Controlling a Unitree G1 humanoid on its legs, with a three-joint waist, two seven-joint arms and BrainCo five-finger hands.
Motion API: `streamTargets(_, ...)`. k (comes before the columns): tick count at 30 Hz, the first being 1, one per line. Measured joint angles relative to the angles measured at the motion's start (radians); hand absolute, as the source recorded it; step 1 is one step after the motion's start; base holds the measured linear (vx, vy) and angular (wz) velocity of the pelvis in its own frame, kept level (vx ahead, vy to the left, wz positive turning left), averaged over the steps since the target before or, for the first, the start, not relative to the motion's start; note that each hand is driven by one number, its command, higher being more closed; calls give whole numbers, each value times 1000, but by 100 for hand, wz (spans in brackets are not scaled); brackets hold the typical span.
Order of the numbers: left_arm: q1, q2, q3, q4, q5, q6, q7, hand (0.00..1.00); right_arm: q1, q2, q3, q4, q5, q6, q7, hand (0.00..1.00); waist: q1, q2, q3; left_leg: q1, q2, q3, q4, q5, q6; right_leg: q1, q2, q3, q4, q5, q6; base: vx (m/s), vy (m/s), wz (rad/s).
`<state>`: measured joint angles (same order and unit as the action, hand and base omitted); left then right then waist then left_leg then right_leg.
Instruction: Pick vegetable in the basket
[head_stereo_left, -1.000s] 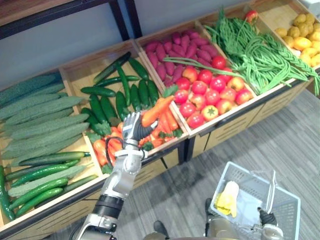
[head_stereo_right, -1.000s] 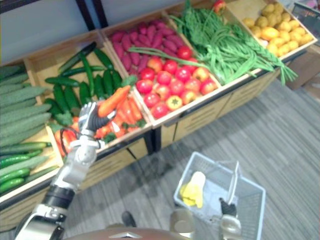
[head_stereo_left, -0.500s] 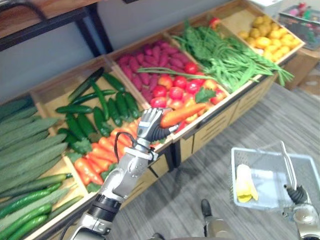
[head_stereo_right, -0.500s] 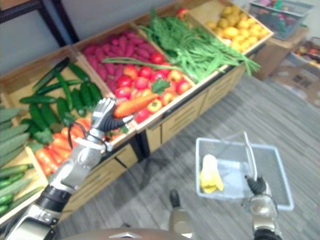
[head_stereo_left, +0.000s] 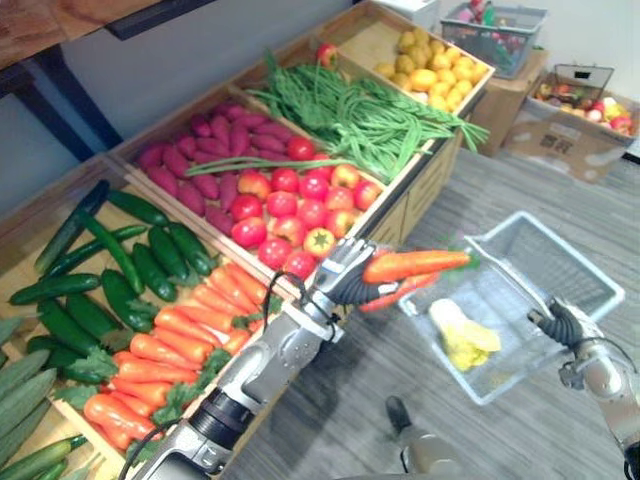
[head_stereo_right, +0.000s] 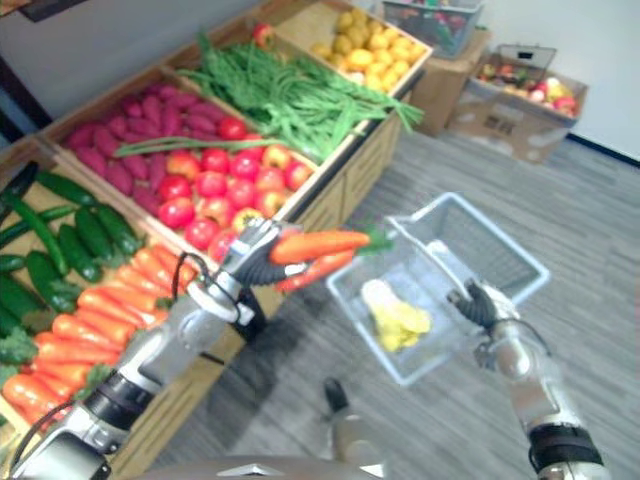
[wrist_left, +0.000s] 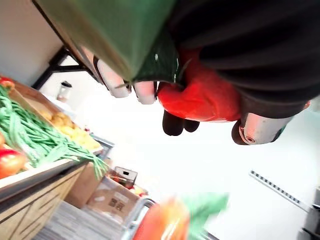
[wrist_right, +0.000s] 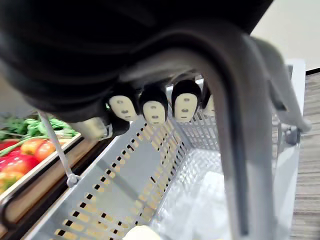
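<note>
My left hand (head_stereo_left: 343, 277) is shut on two orange carrots (head_stereo_left: 415, 264) with green tops, held out level over the floor. Their tips reach the near rim of a light grey mesh basket (head_stereo_left: 575, 252). In the left wrist view the fingers are curled round a carrot (wrist_left: 200, 97). My right hand (head_stereo_left: 562, 325) holds the basket up by its handle (wrist_right: 235, 125), fingers wrapped round the bar. A pale yellow vegetable (head_stereo_left: 458, 338) lies on the basket's bottom.
A wooden produce stand runs along the left: carrots (head_stereo_left: 170, 345), cucumbers (head_stereo_left: 110, 270), tomatoes (head_stereo_left: 290, 205), purple sweet potatoes (head_stereo_left: 215, 165), green beans (head_stereo_left: 360, 115), yellow produce (head_stereo_left: 435, 70). Cardboard boxes (head_stereo_left: 575, 125) and another basket (head_stereo_left: 495, 30) stand at the back right. Grey floor lies below.
The camera has swung to the right. My left hand has carried the carrots from above the carrot crate rightward, out to the basket, which my right hand now holds higher and closer.
</note>
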<state>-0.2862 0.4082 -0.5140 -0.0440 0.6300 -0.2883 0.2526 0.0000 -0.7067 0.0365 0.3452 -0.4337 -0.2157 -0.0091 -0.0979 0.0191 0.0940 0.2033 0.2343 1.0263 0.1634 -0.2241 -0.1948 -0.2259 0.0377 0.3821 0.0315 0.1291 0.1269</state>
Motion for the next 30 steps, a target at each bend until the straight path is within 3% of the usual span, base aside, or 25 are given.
streamTargets(4, -13, -7, -57, -39, -3, -31, -14, 100, -36, -48, 83, -73, 0, -37, 15, 100, 6, 1, -1, 12, 32, 51, 63, -35, -10, -10, 29, 41, 18, 0, 0, -29, -28, -35)
streamTargets(13, -18, -6, -109, -58, -38, -38, -40, 100, -137, -149, 267, -188, 1, -58, 22, 100, 17, 5, -3, 31, 73, 150, 159, -79, -25, -37, 81, 125, 42, 15, 2, -25, -7, -33)
streamTargets(24, 12, -7, -132, -56, -38, -39, -65, 100, -170, -206, 335, -295, 10, -64, 48, 100, 17, 13, -9, 48, 113, 205, 224, -104, -40, -43, 117, 169, 41, 34, -1, -1, -18, -15)
streamTargets(30, 17, -12, -160, 19, -37, -41, -81, 100, -175, -237, 371, -350, 10, -101, 58, 100, 17, 16, -21, 50, 129, 215, 255, -118, -38, -42, 124, 175, 41, 39, 1, 0, -8, -4)
